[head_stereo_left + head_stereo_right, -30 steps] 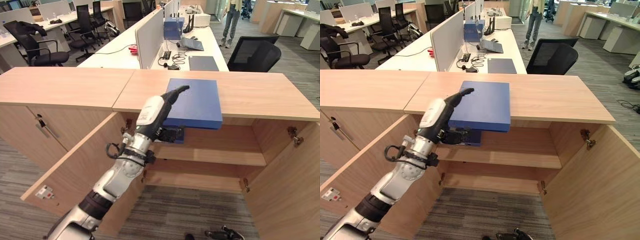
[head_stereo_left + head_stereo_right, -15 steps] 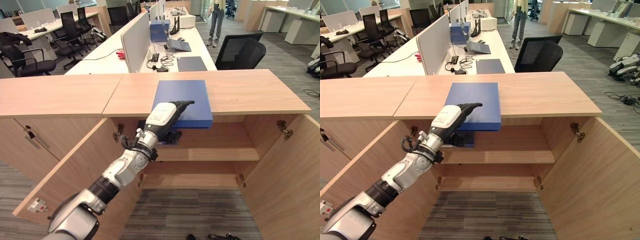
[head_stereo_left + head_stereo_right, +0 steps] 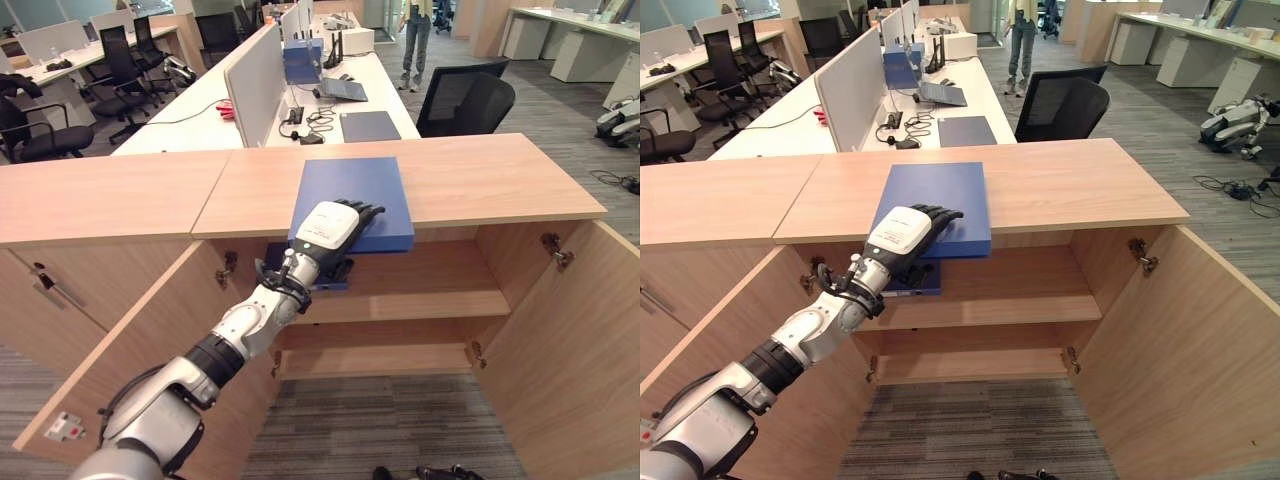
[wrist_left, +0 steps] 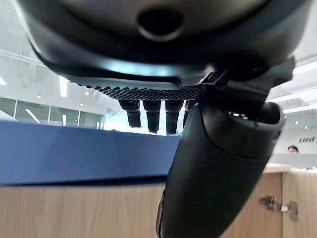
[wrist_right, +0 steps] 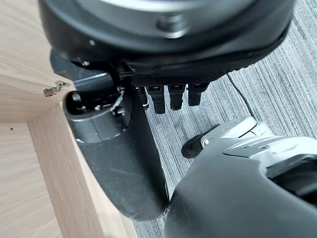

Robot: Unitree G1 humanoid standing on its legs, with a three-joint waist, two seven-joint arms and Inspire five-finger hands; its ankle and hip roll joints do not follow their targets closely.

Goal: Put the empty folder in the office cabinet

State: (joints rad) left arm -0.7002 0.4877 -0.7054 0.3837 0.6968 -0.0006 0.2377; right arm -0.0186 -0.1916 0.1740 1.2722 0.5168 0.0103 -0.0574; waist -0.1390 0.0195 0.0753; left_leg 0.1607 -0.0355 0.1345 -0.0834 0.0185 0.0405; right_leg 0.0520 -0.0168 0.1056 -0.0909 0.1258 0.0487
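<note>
A flat blue folder (image 3: 355, 190) lies on the wooden cabinet top (image 3: 500, 175), its near edge sticking out over the open front. My left hand (image 3: 330, 225) is open around that overhanging edge. Its fingers (image 4: 151, 114) lie straight over the folder's top and its thumb (image 4: 213, 173) sits beneath the folder (image 4: 74, 148). Below it the cabinet stands open, with a shelf (image 3: 430, 300) across the middle. My right hand (image 5: 129, 163) hangs low beside a cabinet door, fingers relaxed and holding nothing.
Both cabinet doors swing out, the left door (image 3: 150, 350) under my arm and the right door (image 3: 570, 340) opposite. Behind the cabinet run desks with a laptop (image 3: 345, 88), a black chair (image 3: 465, 100) and a standing person (image 3: 415, 25).
The camera has shifted. My left hand's fingers, which pointed out above the folder, have come down and lie straight over its front edge. The folder stays on the cabinet top.
</note>
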